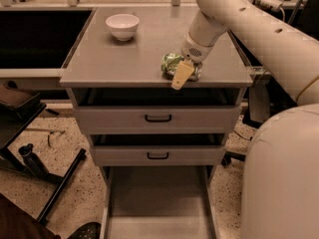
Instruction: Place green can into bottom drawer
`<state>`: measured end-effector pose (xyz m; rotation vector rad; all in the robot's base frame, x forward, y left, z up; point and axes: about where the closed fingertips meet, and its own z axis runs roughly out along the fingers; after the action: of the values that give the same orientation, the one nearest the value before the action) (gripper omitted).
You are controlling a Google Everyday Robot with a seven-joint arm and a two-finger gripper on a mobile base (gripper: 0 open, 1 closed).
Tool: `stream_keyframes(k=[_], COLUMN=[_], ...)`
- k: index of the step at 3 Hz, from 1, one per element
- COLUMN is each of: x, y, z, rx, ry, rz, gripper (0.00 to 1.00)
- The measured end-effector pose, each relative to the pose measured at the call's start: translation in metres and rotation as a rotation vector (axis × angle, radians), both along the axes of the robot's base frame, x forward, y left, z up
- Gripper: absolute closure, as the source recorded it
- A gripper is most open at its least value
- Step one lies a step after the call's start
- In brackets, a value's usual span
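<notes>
The green can (pixel 171 62), shiny and crumpled, lies on the grey cabinet top (pixel 124 54) near its front edge, right of centre. My gripper (pixel 183 71) comes down from the upper right and sits on the can, covering its middle. The can rests on the top. The bottom drawer (pixel 158 203) is pulled out below, a wide grey tray with nothing in it, directly under the front of the cabinet.
A white bowl (pixel 122 25) stands at the back left of the top. Two shallower drawers with black handles (pixel 158 118) sit slightly open above the bottom one. A black frame (pixel 60 183) lies on the floor at left. My arm (pixel 279 148) fills the right side.
</notes>
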<state>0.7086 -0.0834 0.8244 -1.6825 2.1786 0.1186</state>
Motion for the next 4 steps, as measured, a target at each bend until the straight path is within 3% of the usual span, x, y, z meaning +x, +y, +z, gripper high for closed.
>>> stream_keyframes(k=[1,2,3,4], x=[0.000,-0.024,-0.081,-0.141], y=[0.000,-0.009,-0.039,-0.071], z=[0.000,0.020,0.052,0.061], rx=[0.000,0.025,0.033,0.033], ry=[0.000,0.007,0.027,0.055], rz=[0.000,0.055,0.145,0.259], gripper=[0.64,0.88,1.00,1.00])
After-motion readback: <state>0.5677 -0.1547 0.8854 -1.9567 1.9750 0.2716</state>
